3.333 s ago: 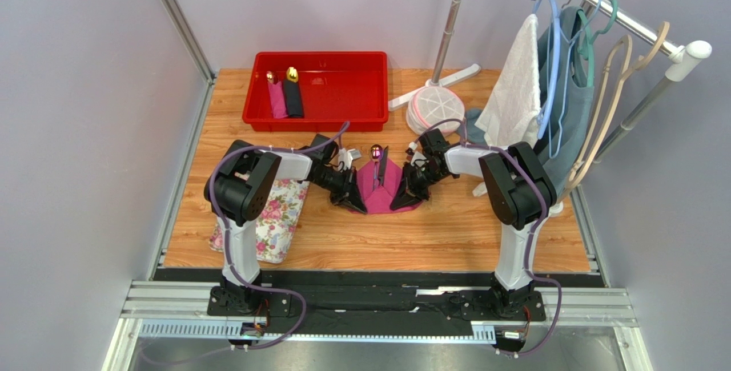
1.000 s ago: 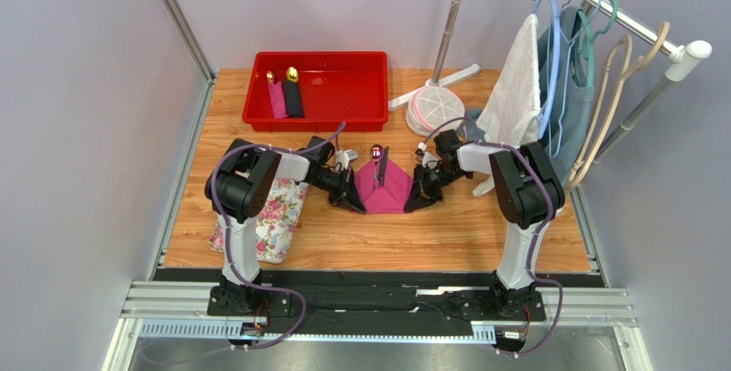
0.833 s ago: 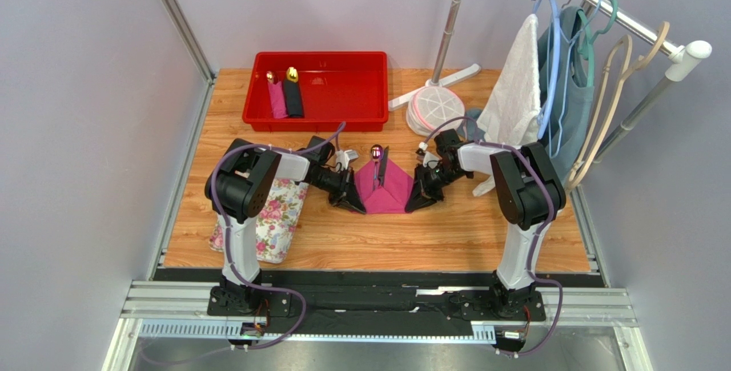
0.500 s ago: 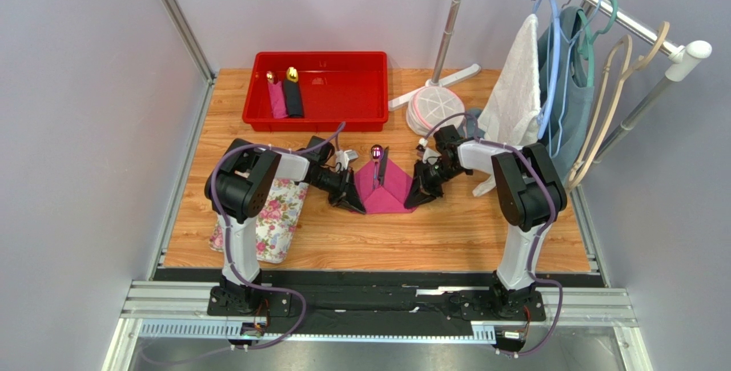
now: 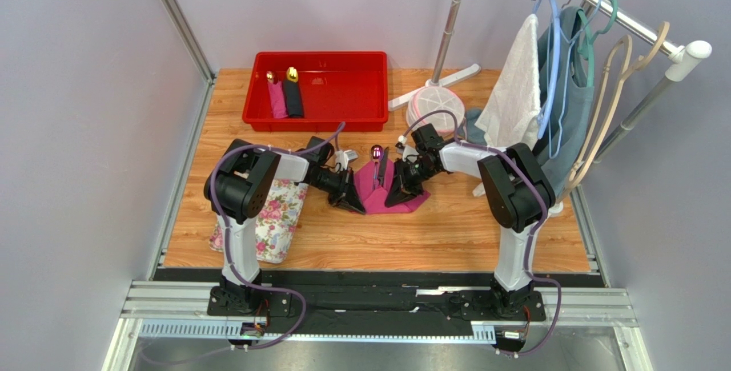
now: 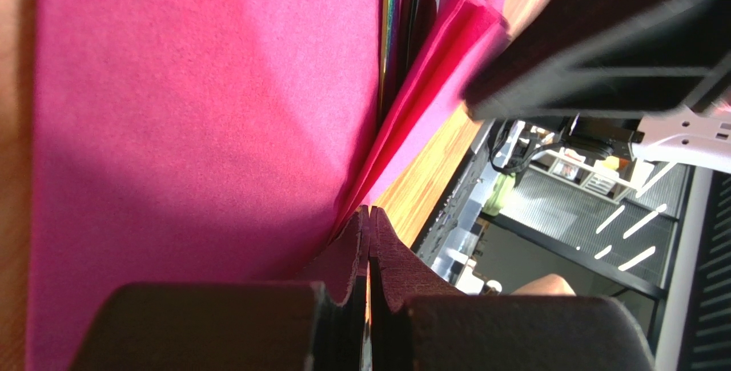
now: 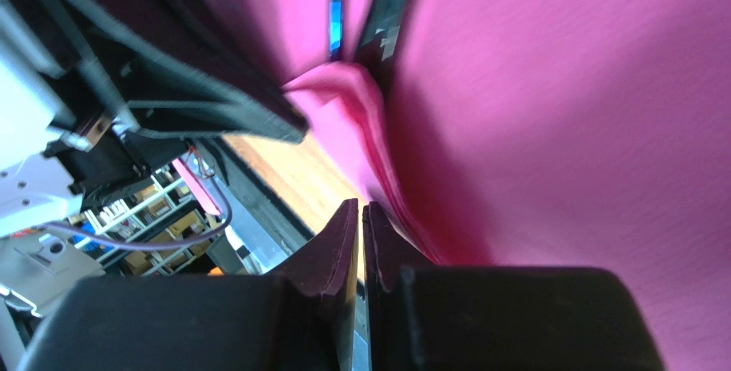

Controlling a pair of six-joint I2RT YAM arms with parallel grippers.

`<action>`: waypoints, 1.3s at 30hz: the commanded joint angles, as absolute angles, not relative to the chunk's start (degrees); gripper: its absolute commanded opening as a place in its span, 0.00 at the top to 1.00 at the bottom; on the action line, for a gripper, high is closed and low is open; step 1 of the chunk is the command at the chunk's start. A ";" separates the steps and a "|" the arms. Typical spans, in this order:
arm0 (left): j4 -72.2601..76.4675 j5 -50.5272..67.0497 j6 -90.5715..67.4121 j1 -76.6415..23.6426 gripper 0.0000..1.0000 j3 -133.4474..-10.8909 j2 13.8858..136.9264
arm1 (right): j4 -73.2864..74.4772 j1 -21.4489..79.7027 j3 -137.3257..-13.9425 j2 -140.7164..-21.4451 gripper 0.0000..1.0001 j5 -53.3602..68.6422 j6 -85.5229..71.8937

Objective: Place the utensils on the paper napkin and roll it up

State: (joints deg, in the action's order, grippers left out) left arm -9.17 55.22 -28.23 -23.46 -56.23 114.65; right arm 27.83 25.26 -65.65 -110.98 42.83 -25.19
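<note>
The magenta paper napkin (image 5: pixel 372 185) lies mid-table with its near corner folded up. The black-handled utensils (image 5: pixel 378 165) lie along its middle, and a purple head pokes out at the far end. My left gripper (image 5: pixel 354 199) is shut, with its fingers pressed against the napkin's left side (image 6: pixel 197 114). My right gripper (image 5: pixel 394 197) is shut over the right side (image 7: pixel 558 131), which still lies spread out. The utensil handles (image 6: pixel 410 28) run in under the folded corner. Neither pair of jaws has paper between them.
A red bin (image 5: pixel 317 119) at the back holds a pink roll (image 5: pixel 276 97) and a black roll (image 5: pixel 293 95). A floral cloth (image 5: pixel 276 215) lies to the left. A rack base (image 5: pixel 436 101), a hanging towel (image 5: pixel 515 88) and hangers stand to the right.
My right gripper has swung out to the right and back toward the centre. My left gripper has held its place.
</note>
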 commanded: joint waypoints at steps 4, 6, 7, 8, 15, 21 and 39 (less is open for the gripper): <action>-5.10 53.09 -27.77 -22.85 1.00 -53.53 110.92 | 25.49 25.05 -67.24 -113.90 0.92 40.08 -25.40; -4.75 53.61 -27.33 -22.94 1.00 -53.44 110.04 | 25.66 24.96 -67.24 -114.26 0.92 39.55 -25.05; -4.57 53.87 -27.42 -22.85 1.00 -53.44 109.87 | 25.84 25.05 -67.24 -114.61 0.92 39.46 -24.87; -3.96 54.14 -27.86 -22.85 1.00 -53.35 109.43 | 26.01 24.96 -67.32 -114.96 0.92 39.38 -24.61; 6.76 56.43 -33.92 -23.38 0.96 -52.12 104.42 | 26.01 25.13 -67.50 -115.66 0.92 39.37 -24.52; 18.35 57.48 -40.86 -24.52 0.95 -53.53 108.54 | 26.63 25.05 -68.11 -116.01 0.92 39.55 -24.43; 29.80 53.26 -50.27 -26.19 0.98 -55.63 119.44 | 28.30 25.14 -68.20 -115.05 0.92 39.81 -23.82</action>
State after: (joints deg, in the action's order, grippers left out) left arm 26.15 54.41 -48.80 -26.17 -53.95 117.91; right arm 28.08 25.06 -67.26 -115.00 42.09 -25.26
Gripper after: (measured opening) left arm 0.028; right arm 0.080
